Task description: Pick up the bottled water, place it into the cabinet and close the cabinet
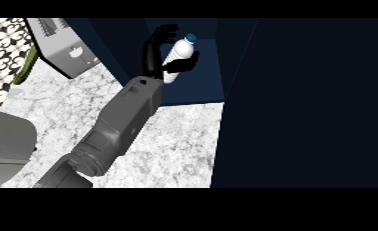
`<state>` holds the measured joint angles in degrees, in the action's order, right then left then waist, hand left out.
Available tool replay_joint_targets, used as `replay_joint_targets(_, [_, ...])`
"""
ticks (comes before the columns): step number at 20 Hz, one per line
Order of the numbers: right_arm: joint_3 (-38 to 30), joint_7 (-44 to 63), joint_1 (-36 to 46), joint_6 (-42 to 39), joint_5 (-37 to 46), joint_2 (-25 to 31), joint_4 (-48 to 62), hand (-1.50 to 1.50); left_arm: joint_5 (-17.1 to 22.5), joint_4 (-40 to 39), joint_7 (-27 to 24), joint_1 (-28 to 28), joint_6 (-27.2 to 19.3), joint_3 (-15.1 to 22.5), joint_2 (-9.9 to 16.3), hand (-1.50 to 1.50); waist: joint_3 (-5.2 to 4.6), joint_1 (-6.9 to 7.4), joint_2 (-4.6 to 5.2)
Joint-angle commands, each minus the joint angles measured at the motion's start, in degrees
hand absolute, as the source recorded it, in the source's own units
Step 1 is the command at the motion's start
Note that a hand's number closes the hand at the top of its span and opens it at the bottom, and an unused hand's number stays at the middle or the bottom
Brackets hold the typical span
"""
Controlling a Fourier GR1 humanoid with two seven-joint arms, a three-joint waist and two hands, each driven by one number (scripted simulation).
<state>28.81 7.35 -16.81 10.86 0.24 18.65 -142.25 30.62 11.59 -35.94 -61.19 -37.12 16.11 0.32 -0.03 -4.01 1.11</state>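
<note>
Bottle held inside the open cabinet

The left hand (164,55) curled round the bottled water (179,54), tilted within the dark cabinet (199,85); its open door (295,105) stood right, a grey appliance (70,50) left on the marble counter (177,140).

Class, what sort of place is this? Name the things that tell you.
Most likely a kitchen: a white marble-patterned counter, a dark blue cabinet standing open on it, and a bottled water held in the left hand at the opening.
</note>
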Motion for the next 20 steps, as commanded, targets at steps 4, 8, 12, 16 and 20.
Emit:
replay_joint_targets(4, [-1.34,-1.59,-3.39,-2.26,-3.38,1.39,-3.58,-1.5,0.59,-4.19,-0.28,-3.37,2.24,-2.71,0.14,-1.5,0.03,-0.48,0.21])
replay_joint_targets(8, [0.19,2.43,-0.27,-0.52,-1.27,-0.53,-3.83,-1.5,0.72,-4.61,-1.82,-4.42,2.15,-3.53,-0.3,-1.5,-0.07,-0.53,0.39])
replay_joint_targets(12, [-1.01,-2.21,-2.37,-2.3,-3.15,-0.34,-1.13,-1.5,1.42,-4.81,-2.96,-4.13,5.59,-5.32,0.04,-1.5,0.01,0.06,0.24])
replay_joint_targets(16, [-2.44,1.1,-2.93,-2.47,-3.69,0.76,-5.44,-1.5,-0.19,-5.46,-3.04,-5.82,4.29,-4.09,-0.29,-1.5,-0.01,-0.4,0.13])
replay_joint_targets(20, [-2.34,1.04,-1.13,-2.27,-2.68,-0.41,-3.35,-1.5,0.3,-3.87,-3.4,-5.97,11.05,-4.95,-0.3,-1.5,-0.04,0.19,0.12])
